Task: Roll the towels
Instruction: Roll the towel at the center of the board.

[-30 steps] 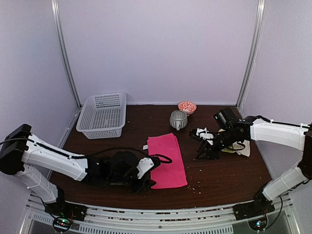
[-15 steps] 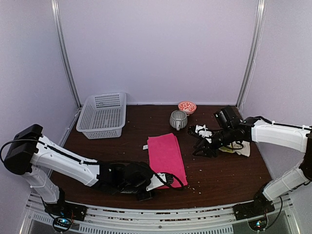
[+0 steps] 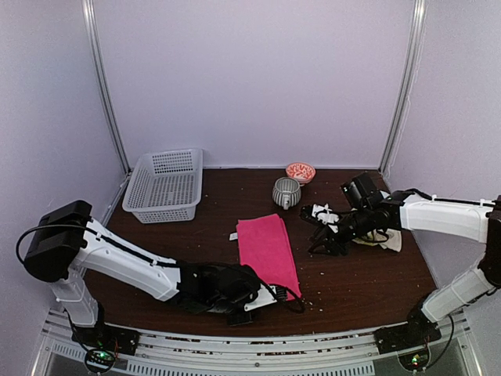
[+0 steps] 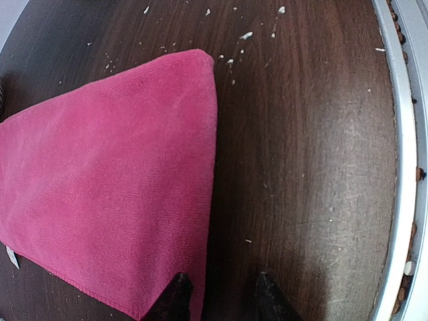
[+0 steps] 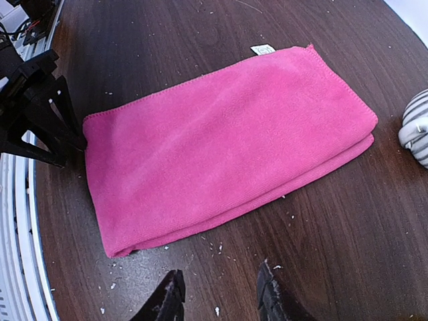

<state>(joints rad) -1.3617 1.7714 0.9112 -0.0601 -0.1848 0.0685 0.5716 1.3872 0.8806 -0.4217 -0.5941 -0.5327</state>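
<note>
On the middle of the dark wooden desk (image 3: 352,286) the pink towel (image 3: 268,252) lies flat, folded into a long rectangle of at least two layers. No part of it is rolled yet, so we judge the task to be at its very beginning. A cream-white towel (image 3: 389,238) lies crumpled at the right side, partly hidden behind the right arm, and is also not rolled.

The left gripper (image 4: 223,302) stands low at the near end of the pink towel. Its jaws are partly apart, one finger over the hem and the other over bare wood, and it holds nothing. The right gripper (image 5: 219,297) hovers just right of the towel's long side, its jaws also partly apart and empty.

We see that the pink cloth is soft, with a fine short pile, a stitched hem and a small white label (image 5: 263,49) at its far left corner. The desk is hard, with visible grain and many pale crumbs. A white perforated basket (image 3: 164,184) stands at the far left.
</note>
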